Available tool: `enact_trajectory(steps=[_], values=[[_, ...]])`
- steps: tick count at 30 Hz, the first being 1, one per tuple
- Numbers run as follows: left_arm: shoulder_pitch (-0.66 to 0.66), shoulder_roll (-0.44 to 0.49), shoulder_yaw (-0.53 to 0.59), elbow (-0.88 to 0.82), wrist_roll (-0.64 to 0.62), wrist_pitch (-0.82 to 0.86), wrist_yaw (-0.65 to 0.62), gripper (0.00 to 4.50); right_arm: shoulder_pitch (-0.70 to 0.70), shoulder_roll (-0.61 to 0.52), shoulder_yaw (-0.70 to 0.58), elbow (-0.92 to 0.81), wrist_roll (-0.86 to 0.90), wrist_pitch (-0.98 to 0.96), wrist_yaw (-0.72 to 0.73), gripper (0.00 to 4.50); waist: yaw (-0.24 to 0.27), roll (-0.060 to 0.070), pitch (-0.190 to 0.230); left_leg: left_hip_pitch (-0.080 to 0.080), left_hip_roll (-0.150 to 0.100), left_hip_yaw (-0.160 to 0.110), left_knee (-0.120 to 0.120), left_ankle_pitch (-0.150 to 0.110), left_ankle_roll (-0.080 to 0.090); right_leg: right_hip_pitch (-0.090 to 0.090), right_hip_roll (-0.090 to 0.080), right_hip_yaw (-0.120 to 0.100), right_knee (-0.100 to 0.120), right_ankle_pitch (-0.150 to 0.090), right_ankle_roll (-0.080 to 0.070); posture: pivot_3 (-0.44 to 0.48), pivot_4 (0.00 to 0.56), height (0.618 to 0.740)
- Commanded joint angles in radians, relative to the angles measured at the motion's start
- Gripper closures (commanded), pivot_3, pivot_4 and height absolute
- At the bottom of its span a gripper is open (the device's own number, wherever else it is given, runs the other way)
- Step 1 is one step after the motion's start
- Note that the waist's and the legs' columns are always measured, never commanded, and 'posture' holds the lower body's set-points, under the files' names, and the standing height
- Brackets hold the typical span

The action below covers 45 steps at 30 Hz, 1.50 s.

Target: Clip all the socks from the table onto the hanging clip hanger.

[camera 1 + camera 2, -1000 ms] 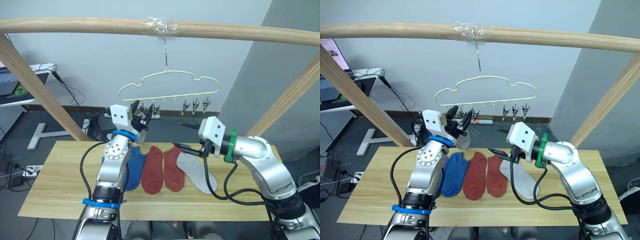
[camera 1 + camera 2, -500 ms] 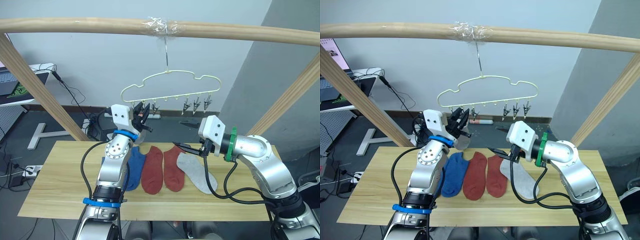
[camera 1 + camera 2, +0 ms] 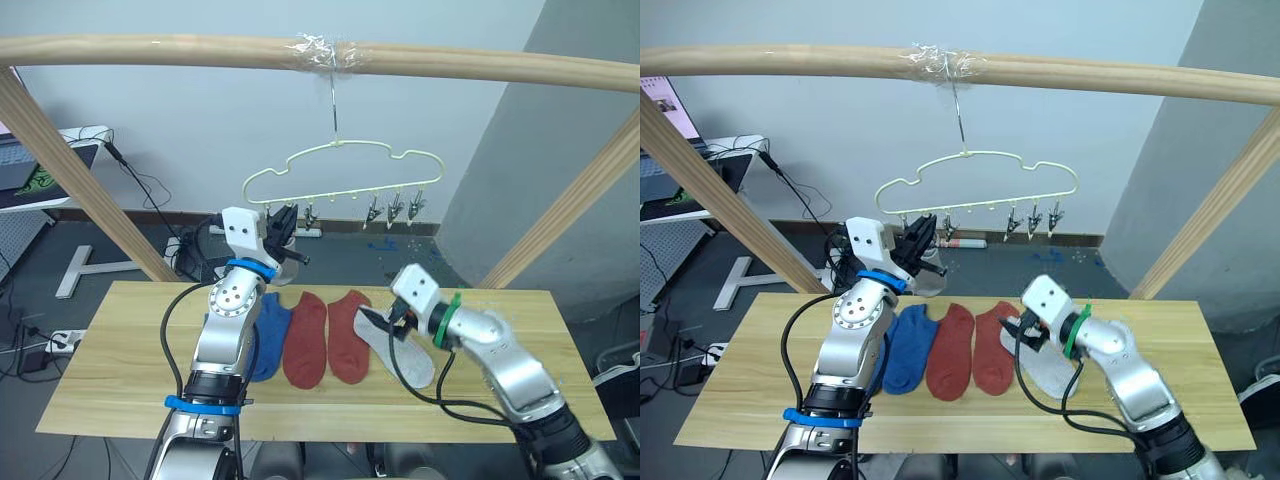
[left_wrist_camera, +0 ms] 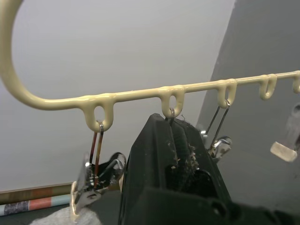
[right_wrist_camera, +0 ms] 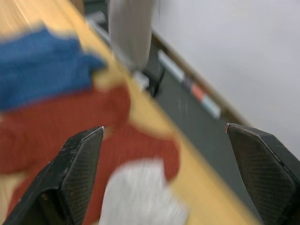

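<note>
The pale-yellow clip hanger [image 3: 340,165] hangs from the pole by its hook. My left gripper [image 3: 285,221] is raised to the hanger's left end. In the left wrist view it [image 4: 174,140] is shut on the second clip, just under its loop. A light grey sock [image 3: 929,277] hangs from the leftmost clip [image 4: 96,176]. On the table [image 3: 120,360] lie two blue socks [image 3: 268,335], two rust-red socks [image 3: 308,342] [image 3: 349,335] and a light grey sock [image 3: 397,347]. My right gripper [image 3: 384,319] is low over this grey sock's far end, open [image 5: 164,133].
Three free metal clips [image 3: 395,206] hang at the hanger's right end. A round wooden pole frame [image 3: 200,50] spans the top, with slanted legs on both sides. A desk with a laptop [image 3: 40,170] stands behind on the left.
My right gripper has dropped from above the socks to the grey sock on the table. My left gripper has gone from open to shut on a clip.
</note>
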Motion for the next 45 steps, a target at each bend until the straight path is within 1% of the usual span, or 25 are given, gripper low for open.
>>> enact_trajectory(steps=[1,5,10,18,23,24,26,30,31,32,34,36,41,43,45], values=[[-0.009,0.003,0.0,-0.051,-0.013,0.005,-0.012,4.5,-0.012,0.09,-0.021,0.105,-0.027,-0.027,-0.114,0.06,-0.001,0.0,0.0,0.0,0.0,0.0,0.0,0.0,0.0,0.0,0.0,0.0,0.0,0.0,0.0,-0.005,0.179,0.71],[-0.008,0.006,0.0,-0.055,-0.013,0.013,-0.021,4.5,-0.025,0.183,-0.051,0.202,-0.017,-0.034,-0.174,0.06,0.0,0.001,0.001,0.0,0.0,0.0,0.0,0.0,0.0,0.0,0.0,0.0,0.0,0.0,0.0,-0.005,0.179,0.71],[-0.009,0.009,0.005,-0.055,-0.015,0.018,-0.027,4.5,-0.043,0.267,-0.085,0.299,-0.02,-0.022,-0.242,0.06,0.001,0.001,0.001,-0.001,0.0,0.0,0.0,0.0,0.0,0.0,0.0,0.0,-0.001,0.0,0.0,0.013,0.182,0.71],[-0.004,0.016,0.011,-0.052,-0.015,0.018,-0.028,4.5,-0.016,0.292,-0.102,0.32,-0.014,0.016,-0.269,0.06,0.001,0.001,0.001,-0.001,0.0,0.0,-0.001,0.0,0.0,0.0,0.0,0.0,-0.001,0.0,0.0,0.023,0.184,0.71],[-0.002,0.017,0.012,-0.053,-0.014,0.019,-0.027,4.5,-0.01,0.322,-0.114,0.363,-0.002,0.027,-0.264,0.06,0.001,0.001,0.001,0.0,0.0,0.0,-0.001,0.0,0.0,0.0,0.0,0.0,0.0,0.0,0.0,0.024,0.184,0.71],[-0.002,0.018,0.011,-0.052,-0.014,0.019,-0.028,4.5,-0.011,0.328,-0.118,0.367,0.001,0.028,-0.266,0.42,0.001,0.001,0.001,0.0,0.0,0.0,-0.001,0.0,0.0,0.0,0.0,0.0,0.0,0.0,0.0,0.024,0.184,0.71],[-0.004,0.019,0.012,-0.048,-0.014,0.017,-0.029,4.5,-0.015,0.341,-0.131,0.384,0.01,0.028,-0.27,0.95,0.001,0.001,0.001,-0.001,0.0,0.0,-0.001,0.0,0.0,0.0,0.0,0.0,0.0,0.0,0.0,0.023,0.182,0.71],[-0.004,0.023,0.014,-0.051,-0.019,0.021,-0.035,4.5,-0.016,0.339,-0.133,0.39,0.012,0.017,-0.261,2.43,0.001,0.001,0.001,-0.001,0.0,0.0,-0.001,0.0,0.0,0.0,0.0,0.0,-0.001,0.0,0.0,0.024,0.18,0.71],[-0.005,0.025,0.015,-0.053,-0.021,0.024,-0.037,4.5,-0.015,0.334,-0.13,0.386,0.01,0.014,-0.257,2.85,0.001,0.001,0.001,-0.001,0.0,0.0,-0.001,0.0,0.0,0.0,0.0,0.0,-0.001,0.0,0.0,0.024,0.18,0.71],[-0.005,0.029,0.017,-0.056,-0.024,0.026,-0.043,4.5,-0.012,0.328,-0.127,0.371,0.01,0.014,-0.25,3.13,0.001,0.001,0.001,-0.001,0.0,0.0,-0.001,0.0,0.0,0.0,0.0,0.0,-0.001,0.0,0.0,0.023,0.181,0.71],[-0.005,0.042,0.031,-0.07,-0.038,0.042,-0.054,4.5,-0.002,0.306,-0.11,0.326,0.002,0.018,-0.227,3.87,0.001,0.001,0.001,-0.001,0.0,0.0,-0.001,0.0,0.0,0.0,0.0,0.0,-0.001,0.0,0.0,0.021,0.181,0.71],[-0.005,0.052,0.038,-0.078,-0.048,0.051,-0.061,4.5,0.004,0.29,-0.095,0.3,-0.002,0.023,-0.214,4.48,0.0,0.001,0.001,-0.001,0.0,0.0,-0.001,0.0,0.0,-0.001,0.0,0.0,-0.001,0.0,0.0,0.019,0.18,0.71],[0.002,0.107,0.067,-0.111,-0.115,0.117,-0.135,4.5,0.024,0.211,-0.015,0.142,-0.031,0.033,-0.14,4.48,-0.001,0.002,0.003,-0.001,0.0,0.0,-0.001,0.0,0.0,-0.001,0.0,0.0,-0.001,0.0,0.001,0.018,0.182,0.71],[0.001,0.134,0.075,-0.121,-0.141,0.148,-0.166,4.5,0.029,0.177,0.007,0.069,-0.022,0.062,-0.093,4.48,-0.001,0.002,0.003,-0.001,0.0,0.0,-0.002,0.0,0.0,-0.001,0.0,0.0,-0.001,-0.003,0.004,0.018,0.182,0.71],[-0.001,0.148,0.079,-0.127,-0.157,0.164,-0.181,4.5,0.03,0.157,0.019,0.029,-0.019,0.073,-0.07,4.48,-0.001,0.002,0.003,-0.001,0.0,-0.001,-0.002,0.0,0.0,-0.001,0.0,0.0,-0.001,-0.003,0.004,0.018,0.182,0.71]])
